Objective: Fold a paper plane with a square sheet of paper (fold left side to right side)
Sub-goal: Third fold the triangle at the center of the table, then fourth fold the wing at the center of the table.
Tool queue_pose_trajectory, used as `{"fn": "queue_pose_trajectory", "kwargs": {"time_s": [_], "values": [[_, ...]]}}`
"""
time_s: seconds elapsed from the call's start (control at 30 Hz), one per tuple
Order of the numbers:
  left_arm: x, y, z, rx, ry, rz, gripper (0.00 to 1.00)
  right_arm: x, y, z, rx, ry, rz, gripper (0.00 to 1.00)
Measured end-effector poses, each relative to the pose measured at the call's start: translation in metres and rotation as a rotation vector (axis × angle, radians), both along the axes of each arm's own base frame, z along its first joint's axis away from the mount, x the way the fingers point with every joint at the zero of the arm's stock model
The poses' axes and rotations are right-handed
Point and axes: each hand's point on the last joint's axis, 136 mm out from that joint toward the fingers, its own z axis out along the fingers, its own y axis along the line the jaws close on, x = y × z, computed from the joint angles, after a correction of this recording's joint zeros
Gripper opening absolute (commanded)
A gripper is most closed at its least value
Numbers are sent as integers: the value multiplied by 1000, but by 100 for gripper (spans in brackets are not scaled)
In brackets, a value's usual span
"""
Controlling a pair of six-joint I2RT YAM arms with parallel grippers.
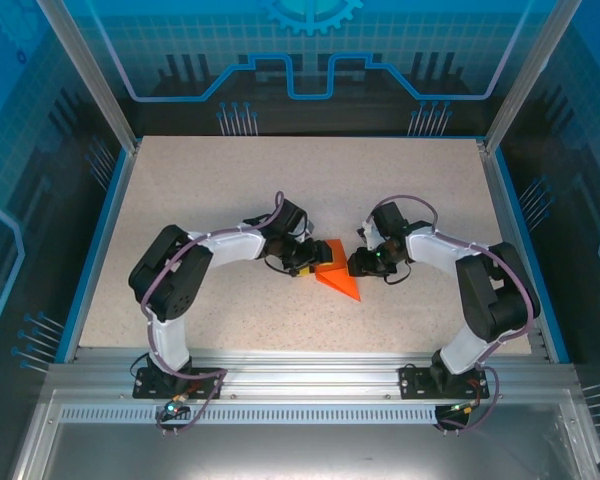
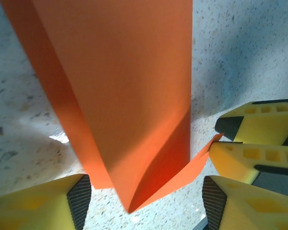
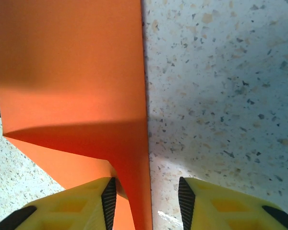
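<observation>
The square sheet of paper (image 1: 340, 281), bright orange, lies on the table folded over into a narrow pointed wedge, the paper plane shape, between both grippers. In the left wrist view the paper (image 2: 125, 86) has a raised upper layer, and its pointed tip sits between the open jaws of my left gripper (image 2: 146, 191), touching neither pad. My right gripper (image 3: 146, 191) is open too. A strip of the paper (image 3: 72, 62) runs between its jaws close to the left pad, with a gap to the right pad. From above, the left gripper (image 1: 310, 265) and right gripper (image 1: 360, 263) face each other across the paper.
The right gripper's yellow fingers (image 2: 254, 153) are close to the paper's right corner in the left wrist view. The speckled table (image 1: 230, 180) has a blue rim and a metal frame around it, with free room behind and to both sides.
</observation>
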Motion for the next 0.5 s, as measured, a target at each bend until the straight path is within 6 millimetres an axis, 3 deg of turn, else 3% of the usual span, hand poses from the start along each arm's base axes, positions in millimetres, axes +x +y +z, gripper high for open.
{"fn": "queue_pose_trajectory", "kwargs": {"time_s": [0.23, 0.5], "values": [[7, -8, 5, -19, -5, 13, 29, 2, -4, 0, -26, -15, -8, 46], [8, -11, 7, -19, -10, 12, 21, -4, -17, 40, -37, -208, -14, 52]]}}
